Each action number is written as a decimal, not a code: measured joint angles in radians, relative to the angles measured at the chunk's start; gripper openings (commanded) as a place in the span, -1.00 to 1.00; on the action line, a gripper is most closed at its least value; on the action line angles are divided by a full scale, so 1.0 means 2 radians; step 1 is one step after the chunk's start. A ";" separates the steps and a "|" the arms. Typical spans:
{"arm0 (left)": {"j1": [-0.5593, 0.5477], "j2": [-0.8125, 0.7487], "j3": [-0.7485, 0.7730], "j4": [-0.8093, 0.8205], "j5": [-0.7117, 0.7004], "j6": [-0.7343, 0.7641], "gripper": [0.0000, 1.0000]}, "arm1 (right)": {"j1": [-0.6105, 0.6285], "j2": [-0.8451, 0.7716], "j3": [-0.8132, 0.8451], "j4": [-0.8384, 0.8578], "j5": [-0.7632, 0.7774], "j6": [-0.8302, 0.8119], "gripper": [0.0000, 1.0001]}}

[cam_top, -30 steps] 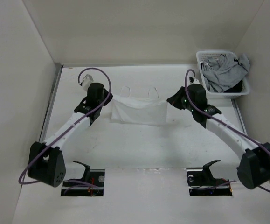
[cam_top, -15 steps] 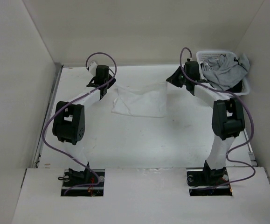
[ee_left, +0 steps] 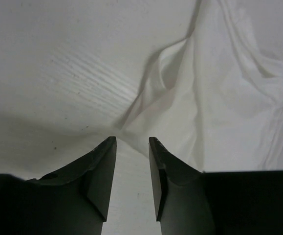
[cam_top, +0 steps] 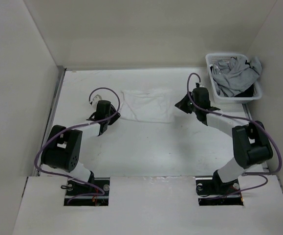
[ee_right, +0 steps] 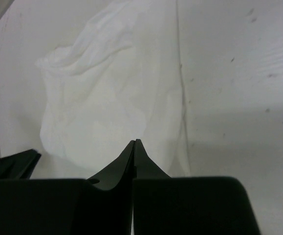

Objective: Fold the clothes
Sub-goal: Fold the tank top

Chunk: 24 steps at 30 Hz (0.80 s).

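Clothes lie between left claw and right claw.

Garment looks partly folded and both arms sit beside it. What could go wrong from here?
1. The left pincer stands open with a loose corner of the white garment just ahead of its tips; pushing forward might bunch that corner rather than catch it.
2. The right pincer is shut and close to the garment's edge; a sideways move may drag the fold open.
3. The garment lies wrinkled and uneven, so another fold would likely come out skewed.
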<state>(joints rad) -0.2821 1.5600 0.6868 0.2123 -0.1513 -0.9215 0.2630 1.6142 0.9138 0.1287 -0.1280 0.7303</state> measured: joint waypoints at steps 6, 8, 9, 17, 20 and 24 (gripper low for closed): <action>0.003 0.010 -0.030 0.041 0.038 0.000 -0.32 | 0.035 -0.064 -0.097 0.043 0.000 0.006 -0.79; 0.003 0.019 -0.030 0.059 0.044 -0.001 -0.35 | 0.036 -0.071 -0.114 0.051 0.001 0.008 -0.66; 0.003 0.024 -0.030 0.066 0.047 -0.002 -0.39 | 0.036 -0.073 -0.123 0.057 0.002 0.010 -0.58; 0.007 0.043 -0.030 0.090 0.053 -0.009 -0.72 | 0.036 -0.051 -0.165 0.090 0.012 0.025 -0.18; 0.010 0.043 -0.030 0.095 0.051 -0.013 -0.77 | 0.036 -0.031 -0.166 0.097 0.013 0.030 -0.16; 0.010 0.046 -0.030 0.102 0.049 -0.017 -0.79 | 0.036 -0.012 -0.164 0.111 0.013 0.036 -0.28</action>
<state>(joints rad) -0.2623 1.6527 0.6277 0.4156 -0.0536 -0.9550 0.3351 1.5894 0.5854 0.3515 -0.1013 0.8017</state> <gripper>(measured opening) 0.111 0.385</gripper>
